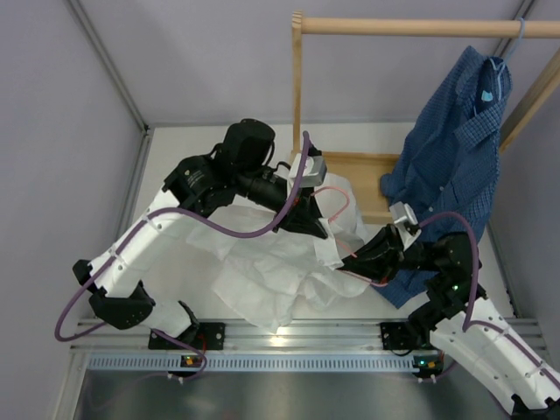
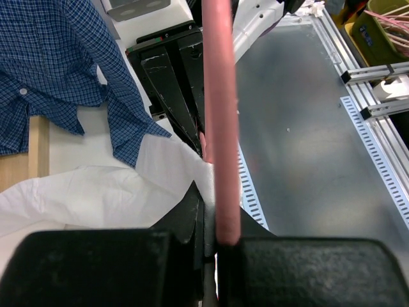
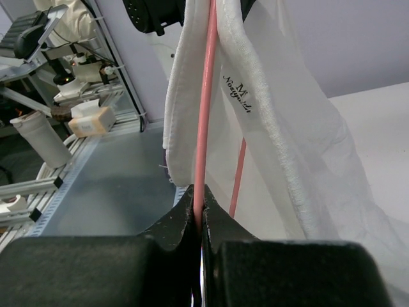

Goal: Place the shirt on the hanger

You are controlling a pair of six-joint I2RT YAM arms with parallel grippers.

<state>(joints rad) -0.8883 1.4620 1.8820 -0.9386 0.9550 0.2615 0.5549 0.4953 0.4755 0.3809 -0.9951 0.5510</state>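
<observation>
The white desk [image 1: 188,144], closed in by grey walls, carried a wooden rail [image 1: 411,26] over its far right corner, from which a dark blue checked shirt [image 1: 455,149] hung. The white shirt [image 1: 271,271] lay crumpled around the middle of the desk toward the near edge, its collar lifted against the thin pink hanger [image 3: 203,128]. The left gripper [image 2: 214,240] was clamped on one stretch of that wire, and the right gripper [image 3: 199,208] was pinched tight on another, just right of the heap.
</observation>
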